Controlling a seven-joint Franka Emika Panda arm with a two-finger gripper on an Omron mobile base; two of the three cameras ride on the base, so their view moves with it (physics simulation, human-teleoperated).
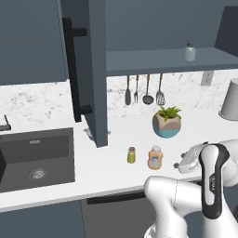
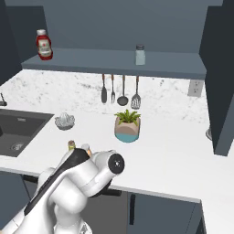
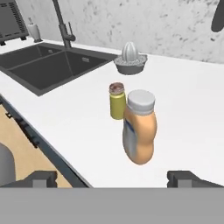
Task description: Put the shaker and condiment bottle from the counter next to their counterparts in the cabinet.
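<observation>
1. Left base view: the shaker [image 1: 131, 155] and the condiment bottle [image 1: 155, 157] stand side by side on the counter [image 1: 116, 174]; a potted plant [image 1: 167, 122] sits behind them; the cabinet [image 1: 153, 58] door hangs open.
2. Right base view: my arm hides most of both; a juicer [image 2: 65, 121] stands nearby.
3. Hand view: my fingers [image 3: 43, 179] are spread wide, holding nothing; the bottle is closest, the shaker just behind it.

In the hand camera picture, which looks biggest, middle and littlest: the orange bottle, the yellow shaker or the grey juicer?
1. The orange condiment bottle looks biggest, though it is also nearest the camera.
2 and 3. The juicer and the yellow shaker look about alike; the juicer sits farther back, so I won't rank them.
</observation>
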